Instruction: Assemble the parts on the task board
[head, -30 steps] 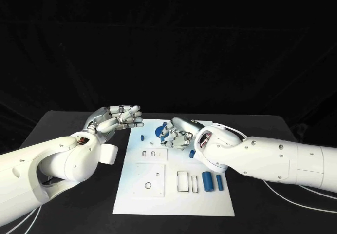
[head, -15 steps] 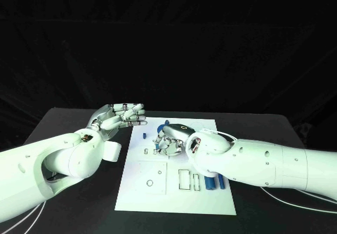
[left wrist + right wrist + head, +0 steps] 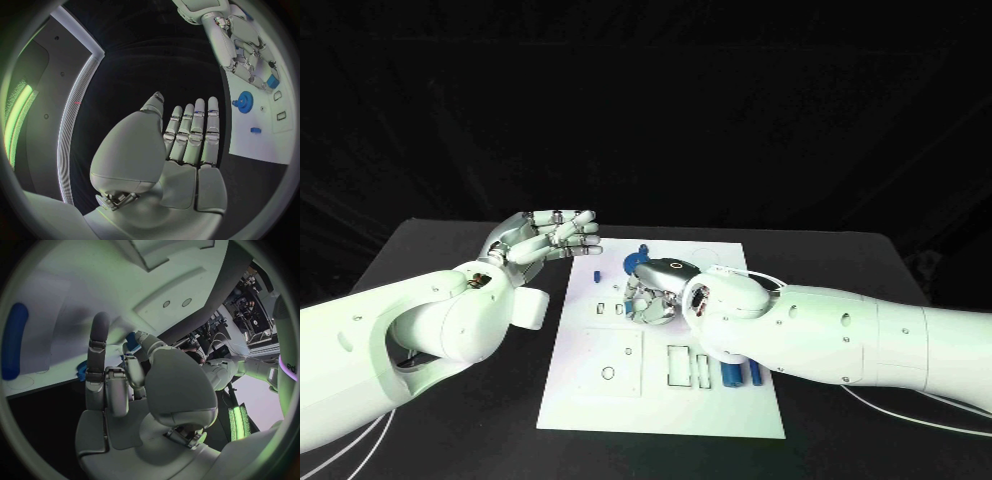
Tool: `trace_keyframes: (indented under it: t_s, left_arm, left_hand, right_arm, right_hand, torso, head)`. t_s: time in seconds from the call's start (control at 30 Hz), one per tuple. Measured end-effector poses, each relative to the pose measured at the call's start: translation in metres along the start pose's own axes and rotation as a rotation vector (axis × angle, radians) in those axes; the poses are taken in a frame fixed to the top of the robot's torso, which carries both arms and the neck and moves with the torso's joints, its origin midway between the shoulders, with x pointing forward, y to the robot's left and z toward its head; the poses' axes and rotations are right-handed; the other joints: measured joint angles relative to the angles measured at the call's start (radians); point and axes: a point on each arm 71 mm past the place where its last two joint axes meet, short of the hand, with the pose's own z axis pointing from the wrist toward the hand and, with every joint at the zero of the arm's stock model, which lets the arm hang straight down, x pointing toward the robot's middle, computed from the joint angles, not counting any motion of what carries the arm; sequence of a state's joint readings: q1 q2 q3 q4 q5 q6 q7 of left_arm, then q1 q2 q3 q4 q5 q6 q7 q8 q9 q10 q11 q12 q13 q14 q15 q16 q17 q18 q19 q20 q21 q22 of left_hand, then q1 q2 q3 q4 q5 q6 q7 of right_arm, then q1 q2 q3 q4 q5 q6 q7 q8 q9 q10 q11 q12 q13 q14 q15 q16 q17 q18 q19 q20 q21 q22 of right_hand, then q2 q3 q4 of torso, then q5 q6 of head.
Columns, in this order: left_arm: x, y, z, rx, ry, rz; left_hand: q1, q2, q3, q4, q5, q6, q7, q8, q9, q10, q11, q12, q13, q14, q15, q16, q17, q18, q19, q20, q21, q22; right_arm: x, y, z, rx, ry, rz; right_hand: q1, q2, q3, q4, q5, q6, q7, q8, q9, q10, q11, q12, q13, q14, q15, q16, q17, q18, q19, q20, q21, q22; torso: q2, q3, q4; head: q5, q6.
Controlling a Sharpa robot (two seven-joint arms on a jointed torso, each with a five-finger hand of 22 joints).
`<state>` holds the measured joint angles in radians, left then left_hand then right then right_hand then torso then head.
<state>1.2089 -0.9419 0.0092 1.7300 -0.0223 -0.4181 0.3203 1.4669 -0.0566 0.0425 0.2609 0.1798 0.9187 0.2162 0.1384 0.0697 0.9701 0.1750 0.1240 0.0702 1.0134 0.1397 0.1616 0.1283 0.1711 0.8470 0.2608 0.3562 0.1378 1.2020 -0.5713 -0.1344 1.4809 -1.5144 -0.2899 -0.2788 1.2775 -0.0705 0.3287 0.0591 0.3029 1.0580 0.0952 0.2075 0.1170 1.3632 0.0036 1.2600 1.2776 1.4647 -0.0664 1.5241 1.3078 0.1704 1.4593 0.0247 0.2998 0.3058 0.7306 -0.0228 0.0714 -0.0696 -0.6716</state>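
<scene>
The white task board lies in the middle of the table. My right hand is bent down over its far half, fingers curled. In the left wrist view the right hand has its fingertips on a small blue part. In the right wrist view that blue part sits between fingertip and thumb. A blue gear stands on the board beside the hand, apart from it. My left hand hovers raised off the board's far left corner, fingers straight and holding nothing.
Two blue cylinders lie at the board's right side, partly under my right forearm. A small blue piece sits near the board's left edge. A long blue piece lies on the board. Rectangular slots mark the board's near half.
My right hand and forearm have shifted a little toward the near side of the board and lowered slightly, now covering more of its right side. The left hand has hardly moved.
</scene>
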Motion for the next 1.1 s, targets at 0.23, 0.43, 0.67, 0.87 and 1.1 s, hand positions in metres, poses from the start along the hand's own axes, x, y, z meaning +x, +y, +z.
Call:
trace_keyframes:
  t_s: [0.23, 0.43, 0.67, 0.87, 1.1]
  left_arm:
    - [-0.0001, 0.0, 0.0, -0.001, 0.0, 0.0]
    - [-0.0003, 0.0, -0.0001, -0.001, 0.0, 0.0]
    - [-0.0006, 0.0, -0.0002, -0.002, 0.0, 0.0]
    - [-0.0007, 0.0, -0.0004, -0.002, 0.0, 0.0]
    - [-0.001, 0.0001, -0.0005, -0.003, -0.001, 0.0]
  left_hand:
    - [0.0, 0.0, 0.0, 0.0, 0.0, 0.0, 0.0, 0.0, 0.0, 0.0, 0.0, 0.0, 0.0, 0.0, 0.0, 0.0, 0.0, 0.0, 0.0, 0.0, 0.0, 0.0]
    - [0.0, 0.0, 0.0, 0.0, 0.0, 0.0, 0.0, 0.0, 0.0, 0.0, 0.0, 0.0, 0.0, 0.0, 0.0, 0.0, 0.001, 0.0, 0.0, 0.0, 0.0, 0.0]
    - [0.0, 0.0, 0.0, 0.0, 0.0, 0.0, 0.0, 0.0, 0.0, 0.0, 0.0, 0.0, 0.0, 0.0, 0.0, 0.0, 0.001, 0.0, 0.0, 0.0, 0.0, 0.0]
    - [0.0, 0.0, 0.0, 0.0, 0.0, 0.0, 0.0, 0.0, 0.0, 0.0, 0.0, 0.0, 0.0, 0.0, 0.0, 0.0, 0.001, 0.0, 0.0, 0.0, 0.0, 0.0]
    - [0.0, 0.0, 0.0, 0.0, 0.0, 0.0, 0.0, 0.0, 0.0, 0.0, 0.0, 0.0, 0.0, 0.0, 0.0, 0.0, 0.001, 0.0, 0.0, 0.0, 0.0, 0.0]
  right_arm:
    - [-0.0003, 0.0006, 0.0004, 0.0, 0.005, -0.015]
    - [-0.0007, -0.0004, 0.0009, 0.003, 0.006, -0.024]
    - [-0.0002, -0.0007, 0.001, 0.005, 0.006, -0.029]
    - [0.0002, -0.0012, 0.0016, 0.007, 0.006, -0.032]
    - [-0.0001, -0.0017, 0.0024, 0.009, 0.003, -0.033]
  right_hand:
    - [-0.003, -0.003, 0.0, 0.0, -0.006, 0.0, 0.0, 0.006, 0.001, 0.0, 0.0, 0.0, 0.0, 0.0, 0.0, 0.0, 0.0, 0.0, 0.004, 0.004, -0.026, -0.047]
    - [-0.009, -0.009, -0.002, -0.002, -0.012, -0.002, -0.002, 0.015, 0.018, 0.0, 0.0, -0.005, -0.003, 0.0, 0.0, 0.0, 0.0, 0.0, 0.004, 0.004, -0.049, -0.087]
    - [-0.029, -0.029, -0.013, 0.002, -0.017, -0.033, 0.016, -0.003, 0.084, -0.018, 0.018, -0.023, -0.019, 0.004, 0.004, 0.0, 0.0, 0.0, 0.007, 0.015, -0.081, -0.134]
    - [-0.037, -0.036, -0.02, 0.009, -0.026, -0.047, 0.022, -0.016, 0.071, -0.027, 0.027, -0.035, -0.03, 0.003, 0.011, 0.0, 0.0, 0.0, 0.007, 0.022, -0.106, -0.17]
    - [-0.042, -0.042, -0.024, 0.013, -0.027, -0.055, 0.03, -0.024, 0.066, -0.031, 0.031, -0.039, -0.032, 0.0, 0.015, 0.0, 0.0, 0.0, 0.007, 0.029, -0.132, -0.202]
  torso:
    - [0.0, 0.0002, 0.0001]
    - [0.0, -0.0001, 0.0003]
    - [0.0, -0.0002, 0.0004]
    - [0.0, -0.0006, 0.0004]
    - [-0.001, -0.0006, 0.0005]
  head:
    - [-0.001, 0.001]
    - [-0.002, 0.002]
    - [-0.003, 0.003]
    - [-0.004, 0.003]
    - [-0.005, 0.003]
